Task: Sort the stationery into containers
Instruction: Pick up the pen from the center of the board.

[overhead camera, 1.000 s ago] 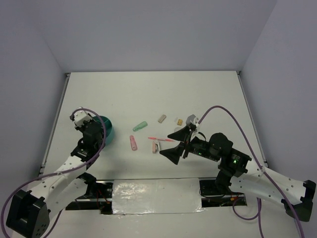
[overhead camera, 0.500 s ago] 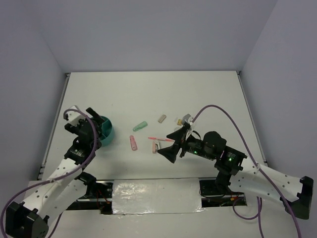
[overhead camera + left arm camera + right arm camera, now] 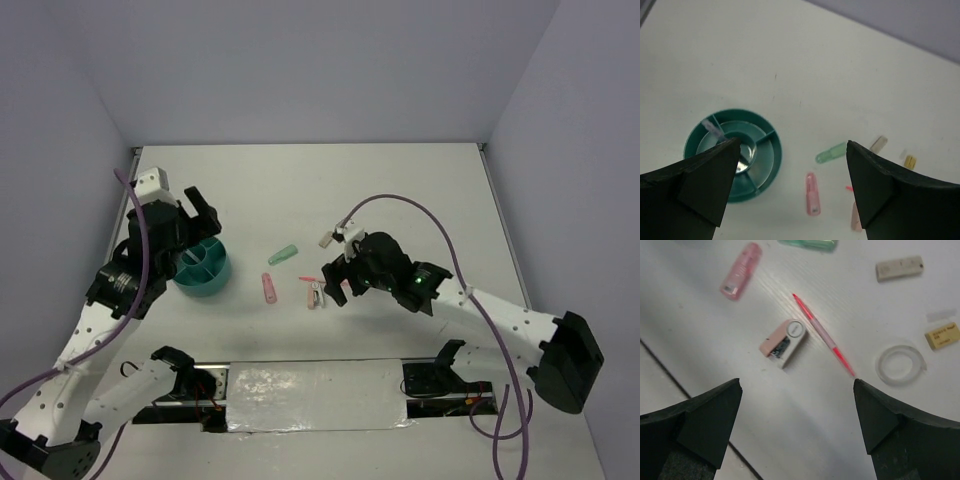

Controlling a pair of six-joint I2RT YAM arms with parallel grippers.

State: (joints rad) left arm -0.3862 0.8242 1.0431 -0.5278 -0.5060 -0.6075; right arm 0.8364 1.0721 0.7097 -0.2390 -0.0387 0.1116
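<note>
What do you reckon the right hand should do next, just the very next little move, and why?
Probably lower straight down onto the pink-white clip. The right hand is open and empty, and in its wrist view the clip lies loose nearest the middle of the gap between its fingers, with the thin pink pen close beside it.

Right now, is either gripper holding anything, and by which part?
Nothing is held. The left gripper is open and empty by the teal organizer; the right gripper is open above the pink pen and the clip, touching neither.
</note>
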